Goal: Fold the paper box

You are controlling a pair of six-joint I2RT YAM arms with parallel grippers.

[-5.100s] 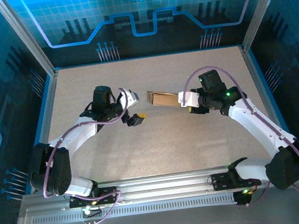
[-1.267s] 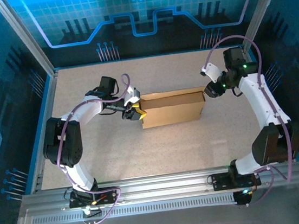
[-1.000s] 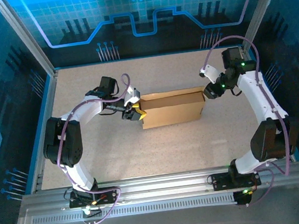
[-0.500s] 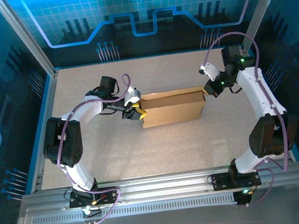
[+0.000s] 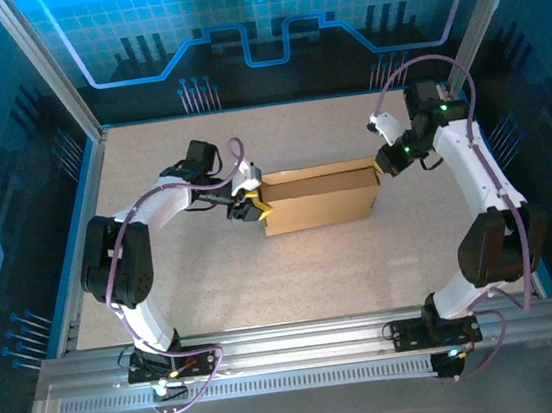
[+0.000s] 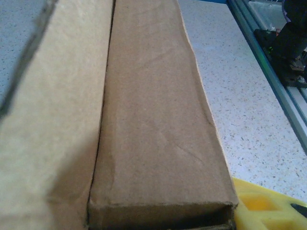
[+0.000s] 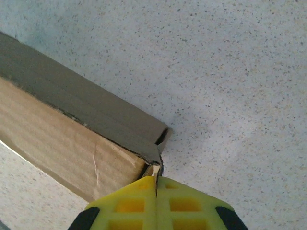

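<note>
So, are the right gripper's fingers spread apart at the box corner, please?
No, the right gripper is pressed shut at the paper box corner.

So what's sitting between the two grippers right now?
The paper box. In the top view it fills the stretch between them, one end at the left gripper, the other at the right gripper.

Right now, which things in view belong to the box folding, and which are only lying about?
Job: box; left jaws, closed on its left end; right jaws, shut, at its right corner.
Only there: table; metal rail at the near edge.
</note>
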